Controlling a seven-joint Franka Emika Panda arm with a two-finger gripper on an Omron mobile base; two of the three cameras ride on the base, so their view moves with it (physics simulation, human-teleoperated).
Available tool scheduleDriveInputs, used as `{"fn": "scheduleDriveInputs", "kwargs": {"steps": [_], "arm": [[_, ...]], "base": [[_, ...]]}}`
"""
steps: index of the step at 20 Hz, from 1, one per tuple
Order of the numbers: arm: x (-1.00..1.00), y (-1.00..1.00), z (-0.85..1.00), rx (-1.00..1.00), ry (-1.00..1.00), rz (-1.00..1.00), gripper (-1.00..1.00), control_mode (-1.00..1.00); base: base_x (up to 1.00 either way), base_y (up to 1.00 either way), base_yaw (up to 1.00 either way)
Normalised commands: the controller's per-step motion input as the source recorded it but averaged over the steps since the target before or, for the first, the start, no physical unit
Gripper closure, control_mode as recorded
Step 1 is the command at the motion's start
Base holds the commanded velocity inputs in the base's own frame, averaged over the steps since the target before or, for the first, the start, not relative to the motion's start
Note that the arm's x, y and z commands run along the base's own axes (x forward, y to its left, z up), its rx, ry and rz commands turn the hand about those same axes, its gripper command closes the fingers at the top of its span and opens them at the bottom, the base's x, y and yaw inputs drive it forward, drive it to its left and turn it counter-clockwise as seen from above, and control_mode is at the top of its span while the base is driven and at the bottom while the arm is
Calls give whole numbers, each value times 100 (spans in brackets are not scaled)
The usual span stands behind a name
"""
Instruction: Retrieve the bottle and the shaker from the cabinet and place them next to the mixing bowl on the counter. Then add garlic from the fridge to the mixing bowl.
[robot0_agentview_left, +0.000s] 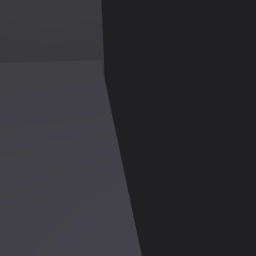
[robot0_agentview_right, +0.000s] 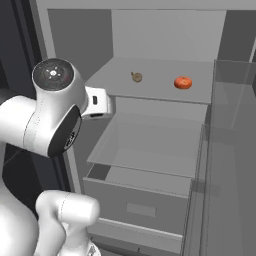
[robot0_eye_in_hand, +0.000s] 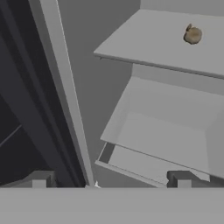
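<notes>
The fridge (robot0_agentview_right: 80, 45) stands open in front of me. A small brownish garlic bulb (robot0_agentview_right: 136, 77) lies on its upper grey shelf (robot0_agentview_right: 155, 90); in the hand view the garlic (robot0_eye_in_hand: 193, 35) is at the upper right. My gripper (robot0_eye_in_hand: 110, 180) is open with nothing between its fingertips (robot0_eye_in_hand: 39, 179). It hovers left of the garlic shelf, near the fridge's left edge (robot0_eye_in_hand: 61, 87). The bottle, shaker, cabinet, mixing bowl and counter are out of view.
A red tomato (robot0_agentview_right: 183, 82) lies on the same shelf, right of the garlic. Below are a clear shelf (robot0_agentview_right: 145, 145) and a grey drawer (robot0_agentview_right: 135, 205). The fridge door's clear bins (robot0_agentview_right: 230, 150) stand to the right. Dark panels (robot0_agentview_left: 180, 125) are close on the left.
</notes>
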Motion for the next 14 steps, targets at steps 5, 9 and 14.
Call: {"fn": "scheduleDriveInputs", "kwargs": {"steps": [5,9,14], "arm": [[21,0,23,0,0,-7,-100,-100],[29,-5,16,0,0,0,-100,-100],[34,-6,6,0,-2,0,-100,-100]], "base": [[0,0,0],[0,0,0],[0,0,0]]}}
